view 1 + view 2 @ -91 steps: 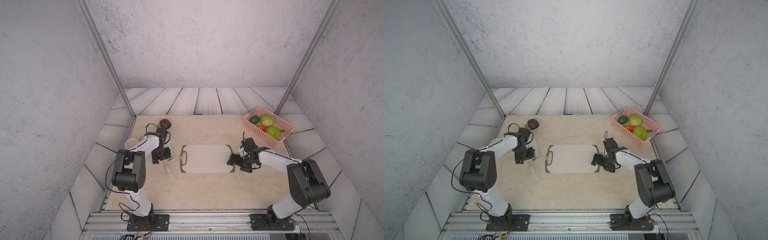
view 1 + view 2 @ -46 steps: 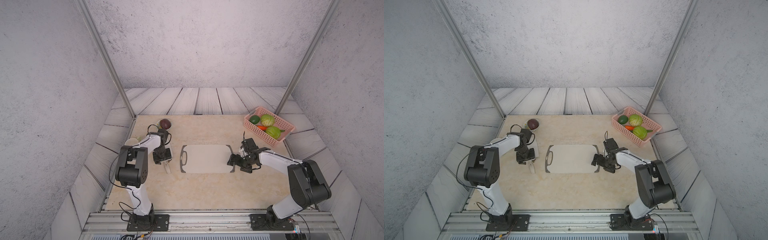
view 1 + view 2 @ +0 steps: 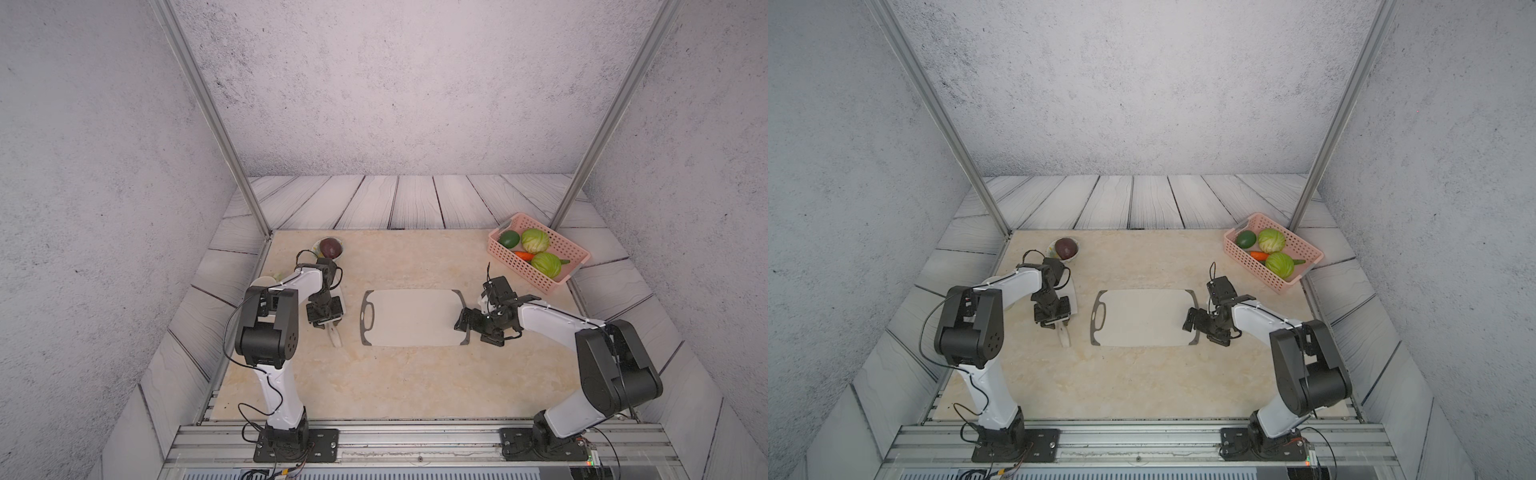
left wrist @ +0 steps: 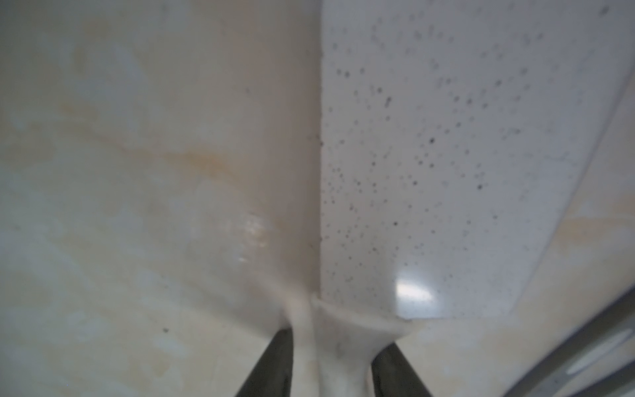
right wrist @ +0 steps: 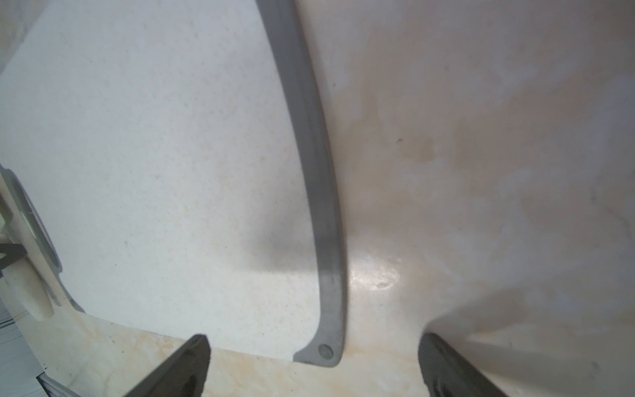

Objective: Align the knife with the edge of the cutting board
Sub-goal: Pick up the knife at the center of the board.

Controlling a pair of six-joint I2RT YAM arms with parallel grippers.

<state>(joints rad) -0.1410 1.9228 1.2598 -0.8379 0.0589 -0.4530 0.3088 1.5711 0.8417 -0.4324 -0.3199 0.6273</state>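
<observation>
Glossy marbled tabletop [image 3: 395,374], smooth speckled knife [image 4: 429,154] with sheen, matt grainy cutting board [image 3: 415,320], perforated plastic basket [image 3: 523,269]

Both top views were bright, evenly lit from overhead and sharp throughout, with only soft, short shadows on the desk [image 3: 399,374]. The frame posts [image 3: 208,104] leaned outward toward the picture edges, as a wide lens makes them. My left wrist view was close and blurred. A white glare patch sat on the knife [image 4: 429,172] blade near its handle, a fainter sheen lay on the desk beside it, and the fingers of my left claw [image 4: 335,338] were dark smears. My right wrist view was soft too. A grey shadow fell across the cutting board [image 5: 154,154] at its trim, which bowed with lens distortion. Glare shone on the desk just beyond, and the fingers of my right claw [image 5: 313,338] were out of focus.
</observation>
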